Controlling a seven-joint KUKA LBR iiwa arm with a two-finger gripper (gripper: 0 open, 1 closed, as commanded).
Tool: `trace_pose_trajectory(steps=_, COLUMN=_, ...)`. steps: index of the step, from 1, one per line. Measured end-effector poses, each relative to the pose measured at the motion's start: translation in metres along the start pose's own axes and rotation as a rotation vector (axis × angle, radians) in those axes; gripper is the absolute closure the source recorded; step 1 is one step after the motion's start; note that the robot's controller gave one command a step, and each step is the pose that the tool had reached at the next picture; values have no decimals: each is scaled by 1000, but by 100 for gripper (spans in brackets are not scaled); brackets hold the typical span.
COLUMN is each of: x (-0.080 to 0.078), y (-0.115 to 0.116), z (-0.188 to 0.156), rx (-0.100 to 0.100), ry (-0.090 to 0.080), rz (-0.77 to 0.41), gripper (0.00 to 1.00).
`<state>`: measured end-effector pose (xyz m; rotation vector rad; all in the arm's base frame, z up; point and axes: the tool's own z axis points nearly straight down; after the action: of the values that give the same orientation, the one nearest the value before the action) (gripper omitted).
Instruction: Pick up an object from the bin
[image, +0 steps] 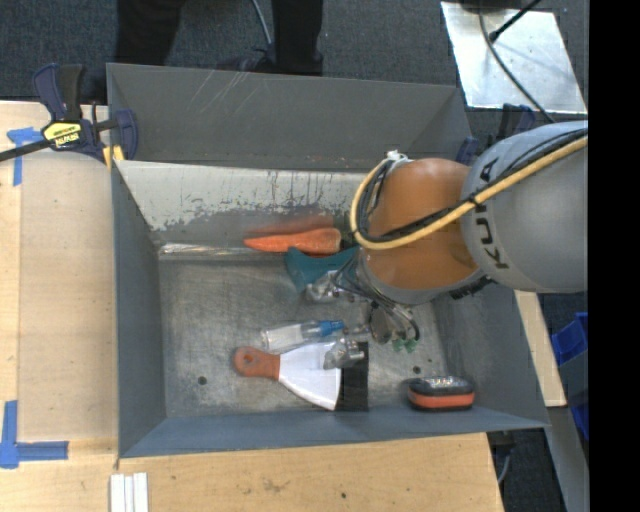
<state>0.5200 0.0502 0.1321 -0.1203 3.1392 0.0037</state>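
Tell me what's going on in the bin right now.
The arm reaches in from the right, its gripper low over the middle of the bin, beside a white-bladed scraper with an orange handle and a clear blue-tipped tube. Whether it grips anything, I cannot tell. An orange carrot-like thing lies at the back wall, a black-and-orange one front right.

Probably a robotics lab: an industrial arm (530, 210) (orange wrist cover, yellow cable) leans over a grey metal bin (140, 330), with dark carpet (380, 40) beyond.
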Motion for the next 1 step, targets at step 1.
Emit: trace_pose_trajectory(steps=1, x=-61, y=-20, z=52, rx=-3, ry=34, rz=-84, gripper=100)
